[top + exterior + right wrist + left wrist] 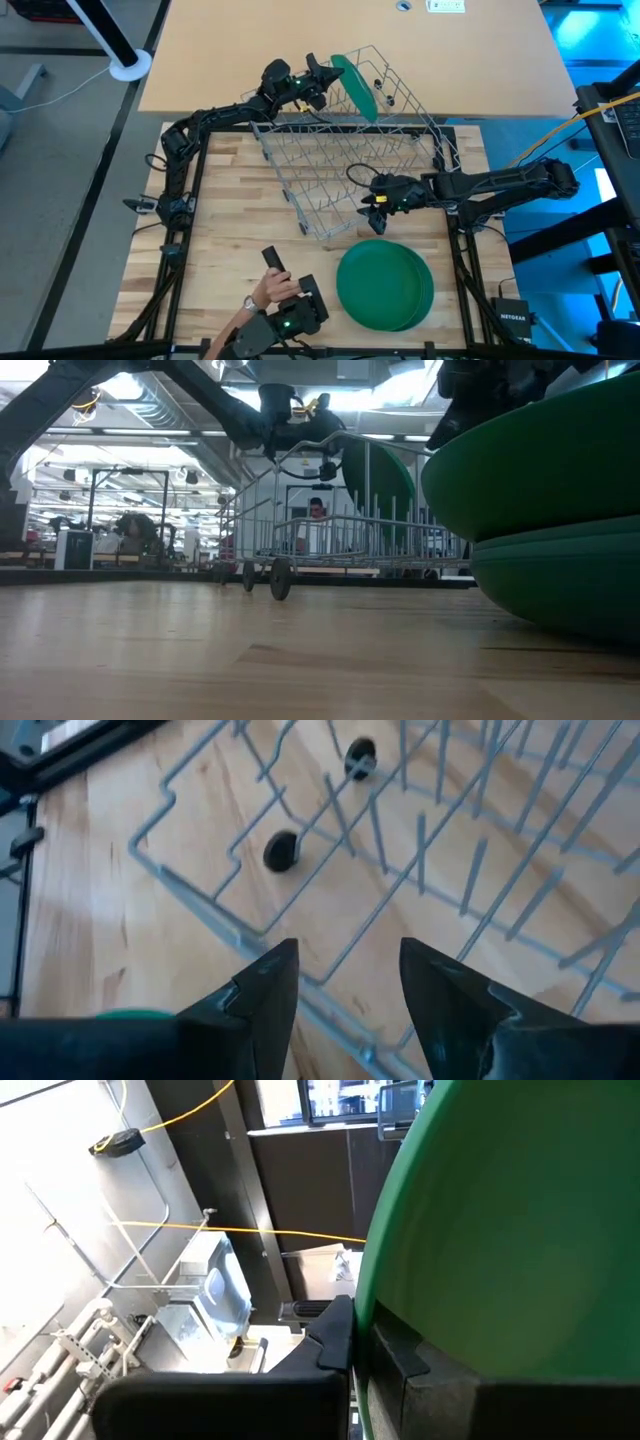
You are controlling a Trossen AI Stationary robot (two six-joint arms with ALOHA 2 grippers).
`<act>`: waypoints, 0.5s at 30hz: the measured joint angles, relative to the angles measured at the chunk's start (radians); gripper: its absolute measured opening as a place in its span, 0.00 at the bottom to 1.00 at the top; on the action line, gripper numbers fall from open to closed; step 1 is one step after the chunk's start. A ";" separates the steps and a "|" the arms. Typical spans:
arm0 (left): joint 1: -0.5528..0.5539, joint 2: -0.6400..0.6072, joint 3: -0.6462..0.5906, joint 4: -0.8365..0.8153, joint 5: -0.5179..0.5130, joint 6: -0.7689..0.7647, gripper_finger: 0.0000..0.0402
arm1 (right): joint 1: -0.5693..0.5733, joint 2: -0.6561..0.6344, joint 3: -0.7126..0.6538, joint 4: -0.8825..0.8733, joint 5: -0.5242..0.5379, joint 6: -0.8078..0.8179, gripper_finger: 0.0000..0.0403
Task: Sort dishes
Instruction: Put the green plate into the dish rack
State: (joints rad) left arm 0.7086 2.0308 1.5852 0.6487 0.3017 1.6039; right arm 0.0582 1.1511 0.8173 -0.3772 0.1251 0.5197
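Currently racking step: left gripper [322, 80] clamped on plate [353, 85], upright over rack [350, 160] far side. Right gripper [345, 985] parted, empty, above near rim. Next: lower plate between tines, release.

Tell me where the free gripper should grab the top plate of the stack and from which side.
Probably the rim. The top plate lies flat on the green stack, so only its raised edge offers a pinch. The right gripper, open above the rack, could come from the rack side, tilted to straddle the rim nearest it.
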 joint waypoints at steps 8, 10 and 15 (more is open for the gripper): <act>0.000 0.000 0.000 0.053 -0.001 0.000 0.00 | 0.000 0.037 0.000 0.010 0.053 0.033 0.44; 0.000 0.000 0.000 0.061 -0.002 0.000 0.00 | 0.000 0.066 0.000 0.006 0.021 0.035 0.44; 0.000 0.000 0.000 0.059 -0.006 -0.022 0.00 | -0.002 0.108 0.004 0.035 -0.063 0.040 0.44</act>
State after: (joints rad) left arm 0.7090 2.0312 1.5856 0.7078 0.2957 1.5818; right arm 0.0566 1.2596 0.8215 -0.3418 0.0619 0.5601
